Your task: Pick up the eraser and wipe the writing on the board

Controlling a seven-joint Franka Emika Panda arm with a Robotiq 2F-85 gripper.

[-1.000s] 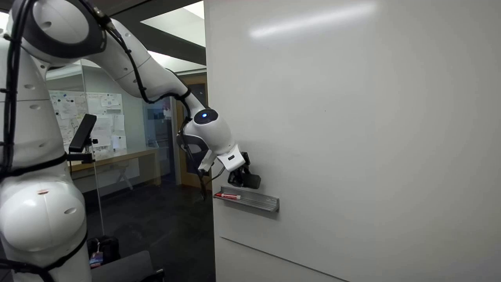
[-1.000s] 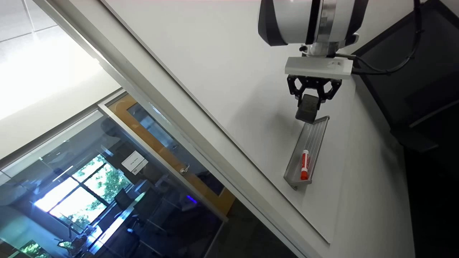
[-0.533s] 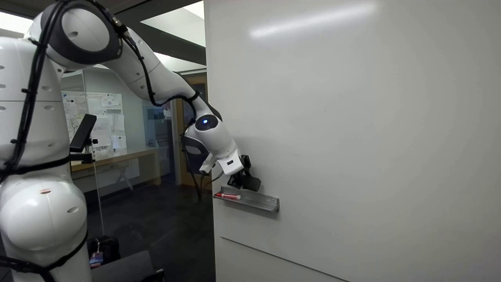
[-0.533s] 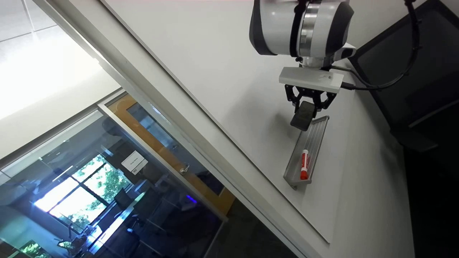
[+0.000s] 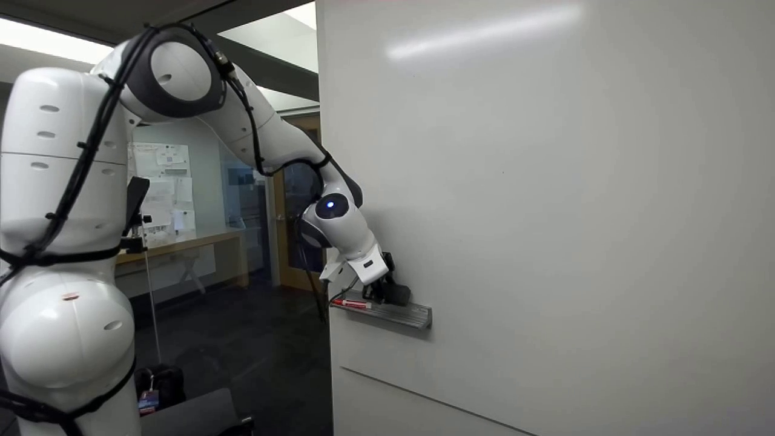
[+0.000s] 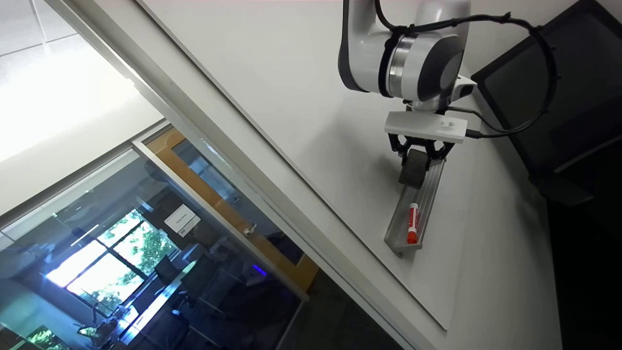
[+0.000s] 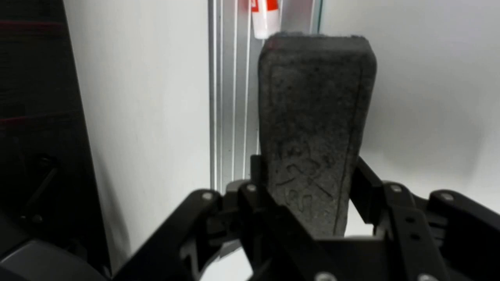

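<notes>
Toward six o'clock from the centre of an exterior view, a small, dark grey, rectangular eraser (image 5: 398, 295) is held in front of a large, glossy white board (image 5: 545, 212). On a long, ribbed, grey ledge (image 5: 408, 315) below, a slim red-and-white marker pen (image 5: 352, 304) is laid at about nine o'clock from the eraser. No writing can be made out.

In an exterior view, the eraser (image 6: 413, 171) is gripped by a black, two-fingered gripper (image 6: 416, 161), its free end aimed at six o'clock, toward the pen (image 6: 412, 223). Whether the ledge is touched cannot be told.

In the wrist view, the fingers (image 7: 367, 191) are closed on the eraser's long, narrow sides, nearer one end, with the rest left jutting toward twelve o'clock. Little weight, slight give and low slip are to be expected; a hold nearer the middle would presumably be steadier under wiping pressure. Its broad face is matte, pocked and scored with curved grooves; its corners are rounded. The ledge is lined with straight, metallic-looking ridges.
</notes>
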